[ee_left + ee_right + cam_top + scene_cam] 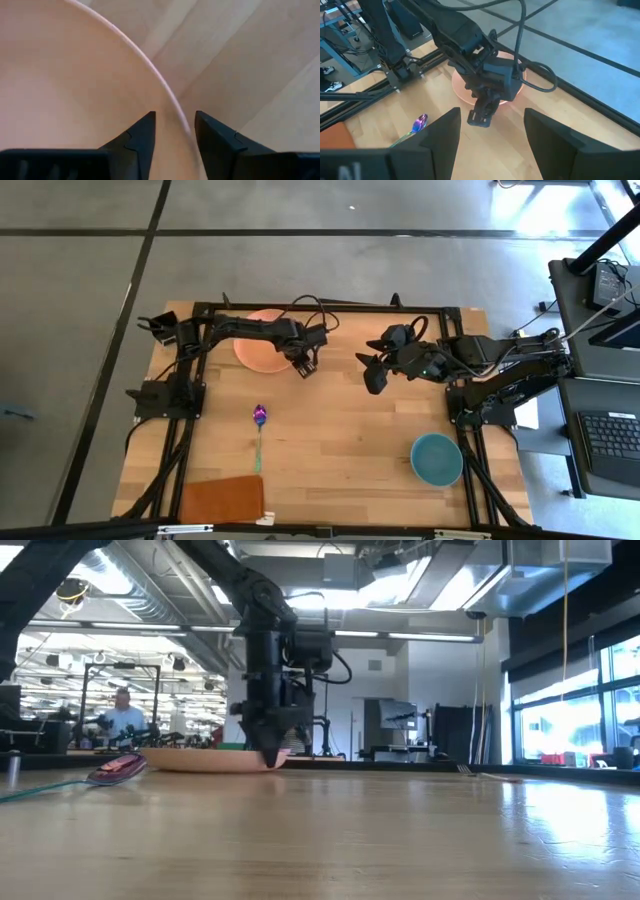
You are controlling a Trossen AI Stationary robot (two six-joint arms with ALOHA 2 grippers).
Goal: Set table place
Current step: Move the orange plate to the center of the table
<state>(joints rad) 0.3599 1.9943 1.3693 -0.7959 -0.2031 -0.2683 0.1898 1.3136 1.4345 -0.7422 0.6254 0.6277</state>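
The salmon-orange plate point(258, 345) lies flat on the plank table point(340, 440) at the far middle. My left gripper point(303, 367) points down at the plate's near right rim. It is open, with one finger over the plate's inside and one outside point(175, 117). My right gripper point(373, 380) is open and empty, held in the air to the right of the plate. The purple-headed, teal-handled spoon point(259, 425) lies on the table nearer than the plate. The teal bowl point(437, 458) stands at the near right. No fork shows. My left gripper stands astride the plate's rim point(170, 102) from above, pointing down, one finger inside the rim and one outside it. The plate lies flat on the table point(200, 760). I cannot tell whether the fingers touch the rim.
An orange-brown mat point(222, 500) lies at the near left edge. A black rail frame point(330, 308) edges the table. Bare planks lie between the spoon and the bowl. In the low view a person point(122, 715) sits in the room far behind the table.
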